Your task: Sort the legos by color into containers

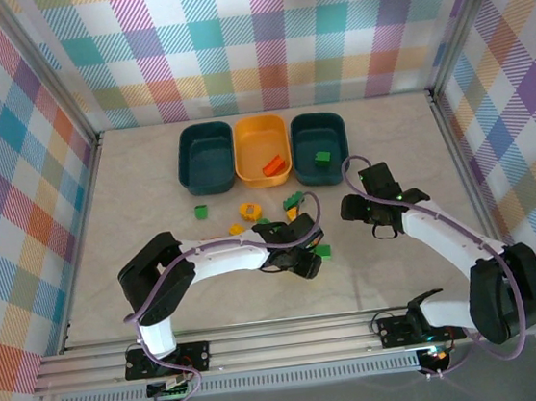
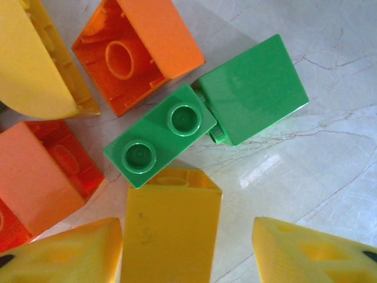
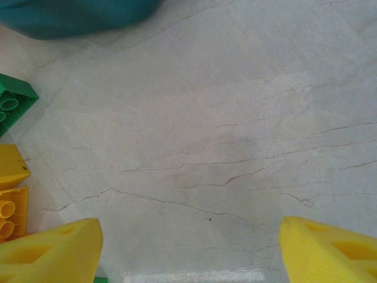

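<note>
Our left end effector [image 2: 185,227] straddles the yellow lego brick [image 2: 168,247], released; we should centre before clenching; right end effector [image 3: 189,223] released.

Loose legos [image 1: 249,209] before three side-by-side containers [image 1: 252,149]

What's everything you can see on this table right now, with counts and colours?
containers: three, two dark teal flanking one yellow-orange, far side of the table.
legos in containers: two, one red-orange in the yellow-orange one, one green in the right teal one.
loose legos: several, green, yellow and red-orange, mid-table; the arm hides some.
left pincer: one, yellow, open astride a yellow lego.
right pincer: one, yellow, open over bare table.
</note>
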Robot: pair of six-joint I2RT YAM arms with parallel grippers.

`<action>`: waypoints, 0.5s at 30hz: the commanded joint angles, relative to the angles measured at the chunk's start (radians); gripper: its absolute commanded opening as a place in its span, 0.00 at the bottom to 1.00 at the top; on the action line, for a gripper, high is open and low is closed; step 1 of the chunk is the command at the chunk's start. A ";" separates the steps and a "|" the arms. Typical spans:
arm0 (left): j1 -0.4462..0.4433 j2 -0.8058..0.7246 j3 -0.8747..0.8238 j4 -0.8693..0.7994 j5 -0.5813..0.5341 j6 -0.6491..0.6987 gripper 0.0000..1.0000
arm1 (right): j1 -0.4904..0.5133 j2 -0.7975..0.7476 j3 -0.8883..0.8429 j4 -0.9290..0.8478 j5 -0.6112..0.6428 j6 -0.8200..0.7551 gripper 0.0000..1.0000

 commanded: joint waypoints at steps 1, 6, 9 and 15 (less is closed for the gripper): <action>-0.015 0.028 -0.007 0.009 0.024 0.011 0.51 | 0.005 0.009 0.032 -0.003 -0.003 0.008 0.78; -0.026 0.011 -0.012 -0.007 0.000 0.015 0.39 | 0.005 0.009 0.034 -0.003 -0.006 0.011 0.77; -0.033 -0.013 -0.010 -0.019 -0.014 0.017 0.32 | 0.005 0.010 0.039 -0.003 -0.009 0.013 0.77; -0.048 -0.222 0.014 -0.033 -0.012 0.033 0.26 | 0.004 0.012 0.067 -0.021 -0.013 0.015 0.77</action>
